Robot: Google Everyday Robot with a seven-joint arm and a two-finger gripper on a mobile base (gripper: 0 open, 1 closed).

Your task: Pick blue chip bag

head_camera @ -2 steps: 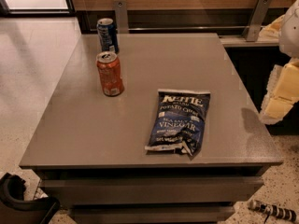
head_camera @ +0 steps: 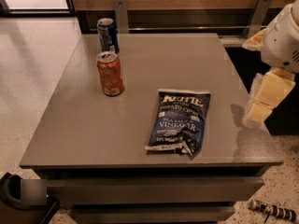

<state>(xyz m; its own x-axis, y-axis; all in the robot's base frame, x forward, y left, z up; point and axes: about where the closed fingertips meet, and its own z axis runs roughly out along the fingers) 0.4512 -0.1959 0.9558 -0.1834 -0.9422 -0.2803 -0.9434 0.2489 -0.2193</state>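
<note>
The blue chip bag (head_camera: 180,121) is a dark navy foil bag with white "Kettle" and "Vinegar" lettering. It lies flat on the grey table (head_camera: 140,64), right of centre and towards the front edge. My gripper (head_camera: 264,98), cream-coloured on a white arm, hangs at the right edge of the view. It is over the table's right side, to the right of the bag and apart from it. It holds nothing that I can see.
An orange soda can (head_camera: 110,73) stands upright at the left of the table, and a blue soda can (head_camera: 108,35) stands behind it near the back edge. A wooden wall with metal brackets (head_camera: 120,14) runs behind. Speckled floor lies at the left.
My gripper and arm have moved a little to the left, further into view over the table's right edge. The bag and the cans have not moved.
</note>
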